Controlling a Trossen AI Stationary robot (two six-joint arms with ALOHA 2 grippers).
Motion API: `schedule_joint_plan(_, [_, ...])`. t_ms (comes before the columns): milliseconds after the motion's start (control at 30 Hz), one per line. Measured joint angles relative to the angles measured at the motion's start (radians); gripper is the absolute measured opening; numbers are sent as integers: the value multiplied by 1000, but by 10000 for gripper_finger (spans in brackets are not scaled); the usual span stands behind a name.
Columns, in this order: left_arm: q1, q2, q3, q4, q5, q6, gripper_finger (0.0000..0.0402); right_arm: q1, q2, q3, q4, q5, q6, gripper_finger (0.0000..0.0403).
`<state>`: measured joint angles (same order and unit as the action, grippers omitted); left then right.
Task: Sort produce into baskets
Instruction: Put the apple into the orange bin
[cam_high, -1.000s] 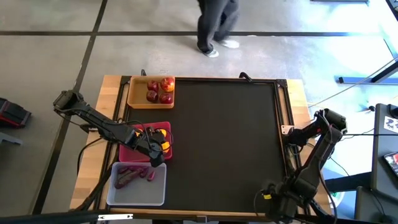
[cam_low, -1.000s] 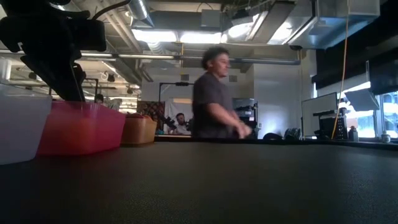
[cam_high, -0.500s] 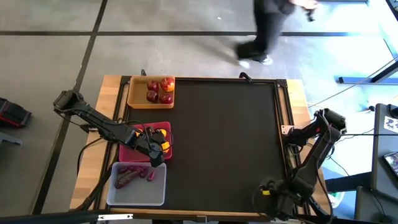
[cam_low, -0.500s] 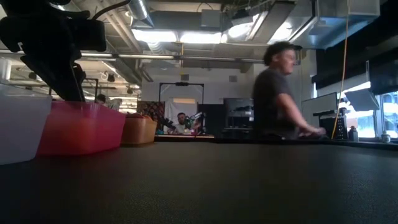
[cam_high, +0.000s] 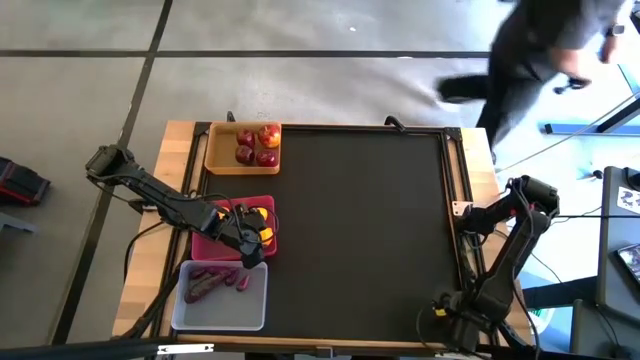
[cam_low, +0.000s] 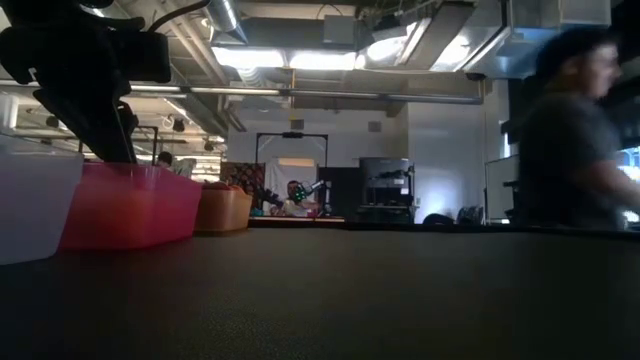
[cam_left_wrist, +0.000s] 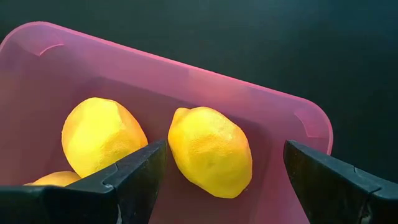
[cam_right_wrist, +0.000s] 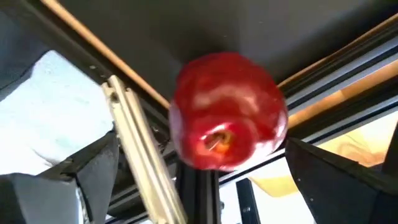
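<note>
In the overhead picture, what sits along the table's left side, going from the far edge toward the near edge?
Wooden tray holding red apples → pink tray with lemons, the left gripper over it → clear plastic tray holding purple roots.

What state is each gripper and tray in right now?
Left gripper: jaws open, either side of a lemon lying in pink tray.
Right gripper: near right table corner, apple before it, grip unclear.
Pink tray: holds lemons.
Wood tray: holds four apples.
White tray: holds purple roots.
</note>
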<state>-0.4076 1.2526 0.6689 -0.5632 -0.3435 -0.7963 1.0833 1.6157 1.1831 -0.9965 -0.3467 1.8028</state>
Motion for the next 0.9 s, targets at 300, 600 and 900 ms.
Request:
schedule_joint_plan(300, [0, 0, 0, 0, 0, -6, 315, -1, 1, -97, 84, -25, -19, 390])
schedule_joint_plan(600, [0, 0, 0, 0, 0, -7, 315, -4, 0, -144, 106, -42, -30, 371])
schedule_joint_plan(900, [4, 0, 0, 5, -6, -60, 315, -4, 0, -140, 112, -47, -27, 223])
